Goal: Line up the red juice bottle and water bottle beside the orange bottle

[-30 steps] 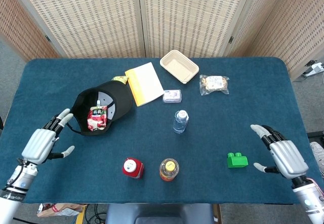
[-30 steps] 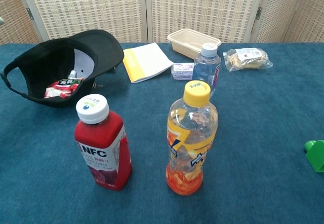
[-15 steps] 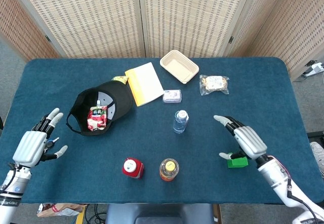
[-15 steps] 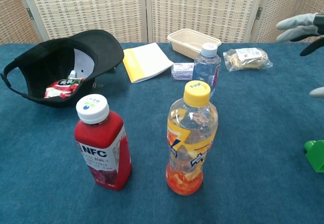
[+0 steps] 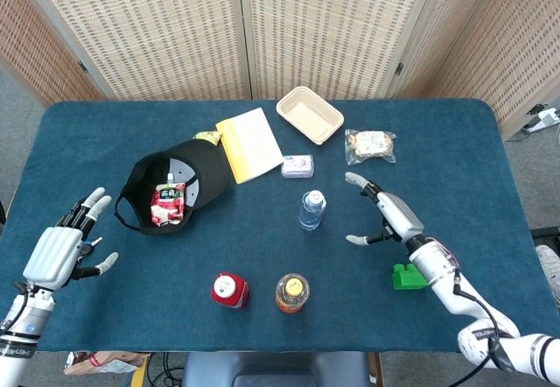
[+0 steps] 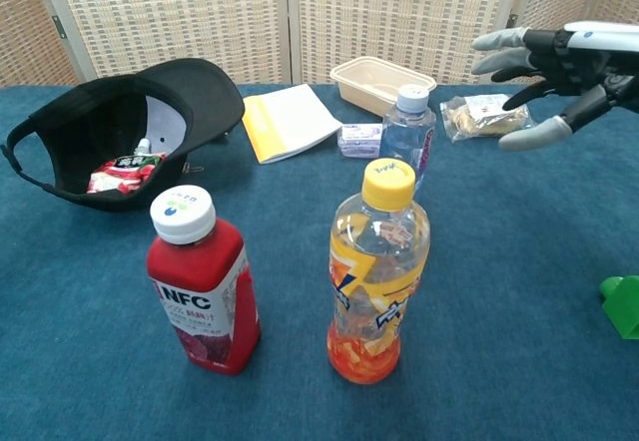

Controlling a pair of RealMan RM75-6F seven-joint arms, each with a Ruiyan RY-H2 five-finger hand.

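Note:
The red juice bottle [image 5: 229, 290] [image 6: 203, 281] with a white cap stands near the table's front edge. Just to its right stands the orange bottle [image 5: 291, 292] [image 6: 377, 271] with a yellow cap. The clear water bottle [image 5: 311, 209] [image 6: 407, 134] stands upright farther back, behind the orange bottle. My right hand [image 5: 385, 214] [image 6: 544, 66] hovers open a short way right of the water bottle, fingers spread toward it, not touching. Over the table's left edge my left hand [image 5: 61, 249] is open and holds nothing.
A black cap [image 5: 171, 183] with a red pouch [image 5: 166, 204] inside lies left of centre. Behind are a yellow-edged notebook [image 5: 249, 144], a beige tray [image 5: 309, 114], a small packet [image 5: 297, 166] and a snack bag [image 5: 370, 144]. A green block [image 5: 409, 277] sits beside my right wrist.
My right hand has swept from the front right corner leftward and back, past the green block, to just right of the water bottle. The left hand drew back slightly. No bottle moved.

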